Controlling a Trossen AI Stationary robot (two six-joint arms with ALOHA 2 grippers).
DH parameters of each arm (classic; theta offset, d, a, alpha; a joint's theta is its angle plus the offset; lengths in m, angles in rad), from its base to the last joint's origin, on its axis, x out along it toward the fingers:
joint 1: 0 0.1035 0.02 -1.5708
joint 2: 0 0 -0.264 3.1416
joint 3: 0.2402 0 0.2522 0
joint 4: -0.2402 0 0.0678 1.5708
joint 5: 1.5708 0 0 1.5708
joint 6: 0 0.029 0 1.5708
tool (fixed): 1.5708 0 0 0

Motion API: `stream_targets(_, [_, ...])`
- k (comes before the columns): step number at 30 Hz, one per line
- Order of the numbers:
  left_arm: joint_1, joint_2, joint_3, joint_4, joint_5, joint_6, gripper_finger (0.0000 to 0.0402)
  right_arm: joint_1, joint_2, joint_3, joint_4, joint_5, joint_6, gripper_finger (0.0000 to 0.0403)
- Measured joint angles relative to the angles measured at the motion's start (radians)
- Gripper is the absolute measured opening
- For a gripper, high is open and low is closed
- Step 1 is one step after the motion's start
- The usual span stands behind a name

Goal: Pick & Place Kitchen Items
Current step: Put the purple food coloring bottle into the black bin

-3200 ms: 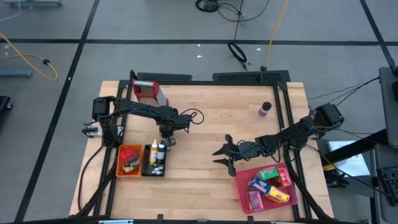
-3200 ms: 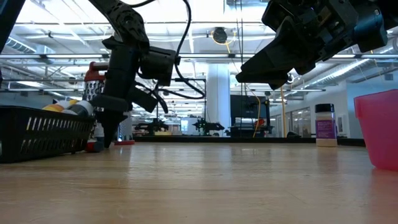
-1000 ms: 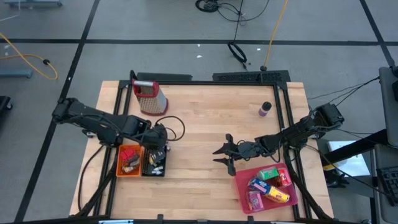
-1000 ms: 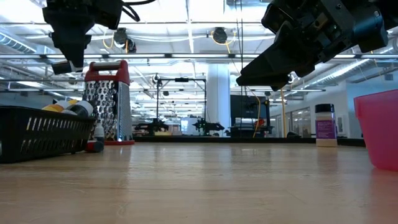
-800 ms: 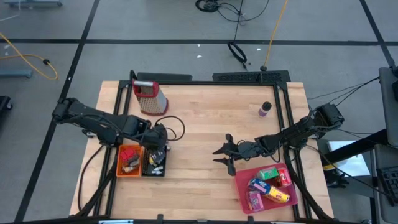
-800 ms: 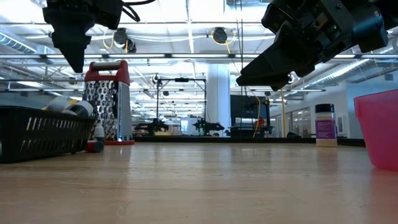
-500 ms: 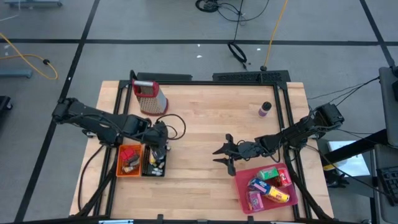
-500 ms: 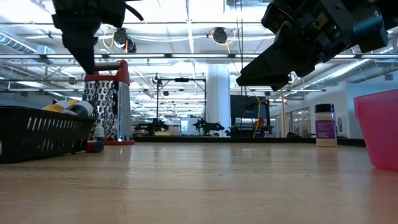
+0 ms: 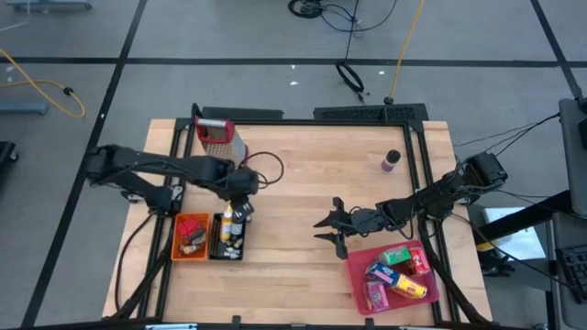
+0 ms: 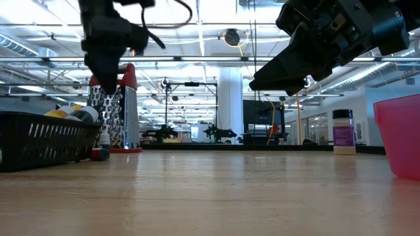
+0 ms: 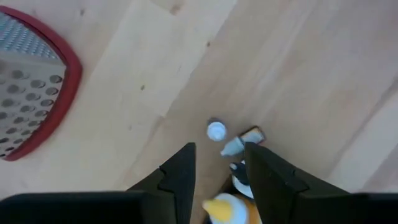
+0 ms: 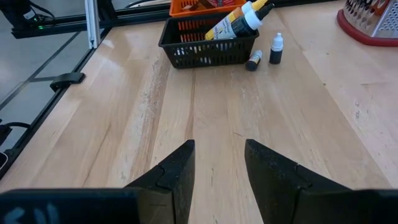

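Wooden table: bottles below left gripper.

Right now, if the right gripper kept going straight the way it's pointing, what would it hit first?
Probably the black basket of bottles across the table; the bare wood ahead of the open right gripper looks free until then, though depth is hard to judge.

Two dark, multi-jointed arms, matte black throughout. Left arm, at centre left of the high view, trailed by a looping black cable. Right arm, at centre right, ending in slim black tapered fingers with stepped inner faces.
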Motion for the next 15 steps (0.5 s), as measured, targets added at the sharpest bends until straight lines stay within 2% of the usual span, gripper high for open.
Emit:
stream_targets(6, [0.065,0.083,0.0,0.0,0.035,0.078,0.0136,0.0,0.0,0.0,0.0,0.0,0.0,0.0132])
stream_targets(15, [0.118,0.202,0.0,0.0,0.102,0.082,0.0136,0.0,0.0,0.0,0.0,0.0,0.0,0.0132])
